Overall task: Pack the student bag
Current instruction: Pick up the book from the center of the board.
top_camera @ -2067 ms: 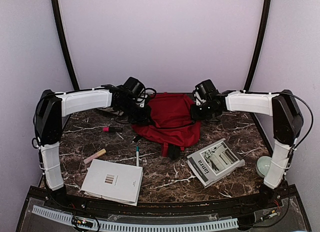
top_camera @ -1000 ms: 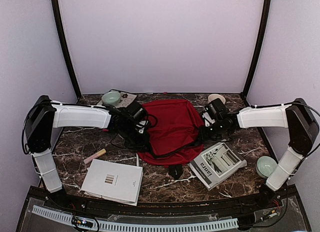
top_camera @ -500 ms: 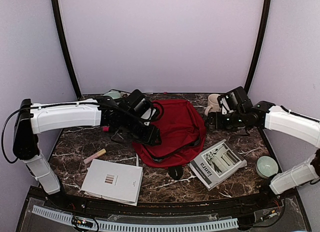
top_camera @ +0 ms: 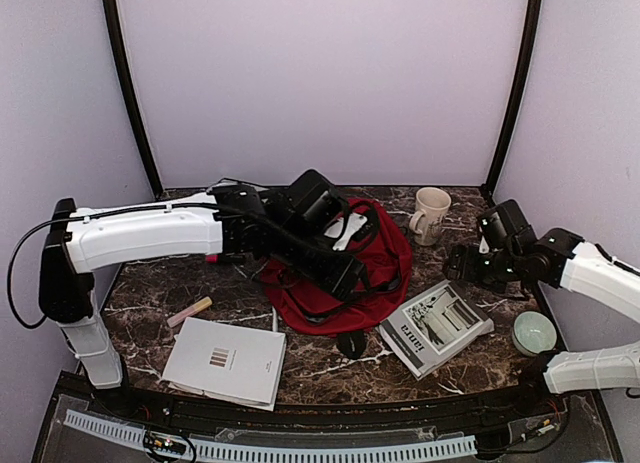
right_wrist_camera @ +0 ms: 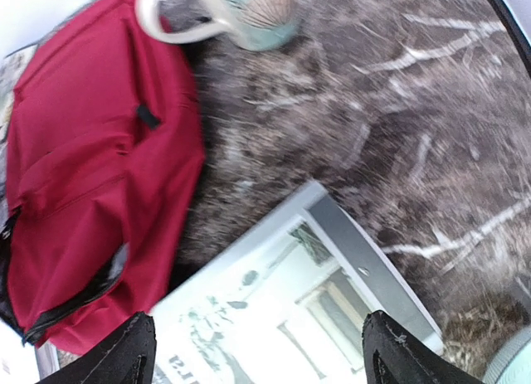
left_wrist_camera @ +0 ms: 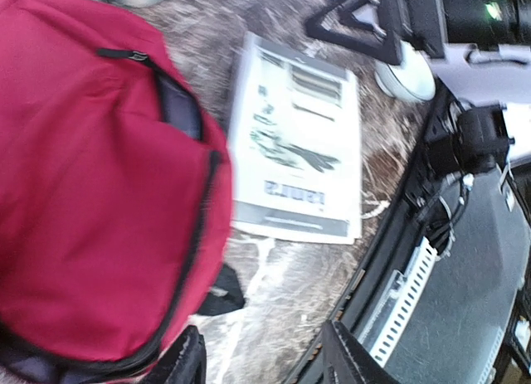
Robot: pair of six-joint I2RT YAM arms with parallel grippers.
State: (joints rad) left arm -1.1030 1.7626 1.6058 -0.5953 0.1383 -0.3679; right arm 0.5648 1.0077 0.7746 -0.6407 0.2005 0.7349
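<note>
White notebook (top_camera: 225,361): near left on the marble table (top_camera: 160,288), with a pale marker (top_camera: 190,311) just beyond it; both lie where they lay a second ago, unpacked.
Left gripper (left_wrist_camera: 259,351): a second ago it was closed at the bag's left edge; now it has let go, fingers apart with nothing between them, and its arm reaches across the bag towards the right near corner.
Student bag (top_camera: 390,258): mid-table towards the far side, lying flat and free of both grippers; a short gap in the dark zip shows grey lining.
Mug (top_camera: 431,213): far side, just right of the bag.
Magazine (top_camera: 433,326): just right of the bag's near edge, unmoved.
Right gripper (right_wrist_camera: 257,334): also released, jaws wide and empty, drawn back to the right and hovering over the magazine's far end.
Bowl (top_camera: 532,333): near right, apart from everything.
Meaning: positioning the bag looks finished; nothing is inside yet, so widening the opening or fetching an item probably comes next.
</note>
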